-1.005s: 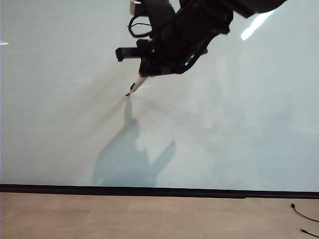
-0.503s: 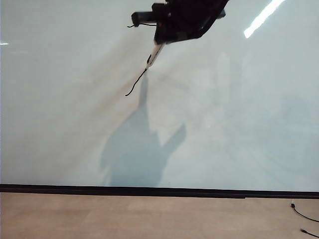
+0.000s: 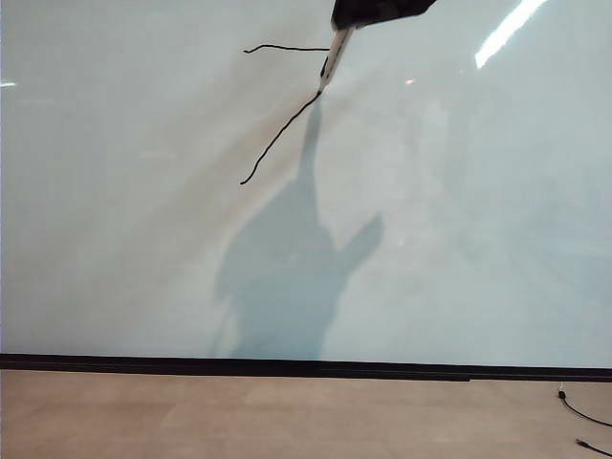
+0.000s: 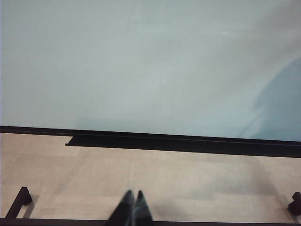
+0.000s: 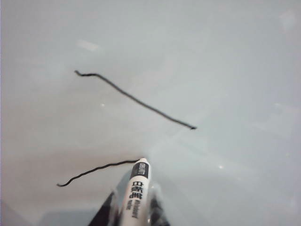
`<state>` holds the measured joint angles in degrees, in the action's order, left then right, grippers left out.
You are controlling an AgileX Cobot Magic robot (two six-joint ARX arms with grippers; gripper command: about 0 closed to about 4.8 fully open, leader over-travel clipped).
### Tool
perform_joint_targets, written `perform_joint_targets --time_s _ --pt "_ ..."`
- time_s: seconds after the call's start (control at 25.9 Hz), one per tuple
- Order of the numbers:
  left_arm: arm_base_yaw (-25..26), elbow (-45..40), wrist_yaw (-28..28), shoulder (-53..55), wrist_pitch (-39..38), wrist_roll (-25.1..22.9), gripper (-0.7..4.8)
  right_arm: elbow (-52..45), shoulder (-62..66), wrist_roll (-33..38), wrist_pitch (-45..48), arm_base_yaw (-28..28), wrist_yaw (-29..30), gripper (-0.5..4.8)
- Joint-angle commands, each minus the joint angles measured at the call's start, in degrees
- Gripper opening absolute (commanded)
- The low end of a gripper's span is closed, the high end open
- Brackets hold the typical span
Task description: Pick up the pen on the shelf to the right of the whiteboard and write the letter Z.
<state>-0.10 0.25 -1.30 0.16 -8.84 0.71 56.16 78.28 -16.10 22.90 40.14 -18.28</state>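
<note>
**Black ink: two Z strokes on the board, pen tip at the diagonal's upper end**

Glossy pale whiteboard (image 3: 459,239) fills your exterior view, with a black strip along its lower edge and tan wooden surface (image 3: 287,416) below it.

Right gripper (image 3: 368,11) sits at the top edge of the exterior view, mostly cropped. Its jaws are clamped narrow on the pen (image 3: 334,57), which is a white barrel with dark print. In the right wrist view the pen (image 5: 136,193) sticks out between the black fingers and its tip touches the board.

The letter Z (image 3: 284,105) is partial: a short, roughly level top stroke, plus a diagonal running down-left from the pen tip. The two strokes don't visibly join. No bottom stroke is drawn. The right wrist view shows the same two wobbly lines (image 5: 134,99).

The arm's shadow falls on the board below the pen.

Left gripper (image 4: 131,209) is low over the tan surface, well clear of the writing. Its fingertips are pressed together with nothing between them. A thin black cable (image 3: 583,413) lies at the lower right of the surface.
</note>
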Motion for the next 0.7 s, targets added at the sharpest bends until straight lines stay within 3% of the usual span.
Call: perform_joint_targets --time_s 0.04,0.7 --pt "-0.02 0.13 0.00 0.02 0.31 -0.26 -0.04 0.42 -1.90 -1.40 2.51 -1.22 -2.58 -0.07" --pt "-0.02 0.13 0.00 0.02 0.31 -0.26 -0.04 0.42 -5.75 -3.21 2.62 -1.70 -2.56 -0.07"
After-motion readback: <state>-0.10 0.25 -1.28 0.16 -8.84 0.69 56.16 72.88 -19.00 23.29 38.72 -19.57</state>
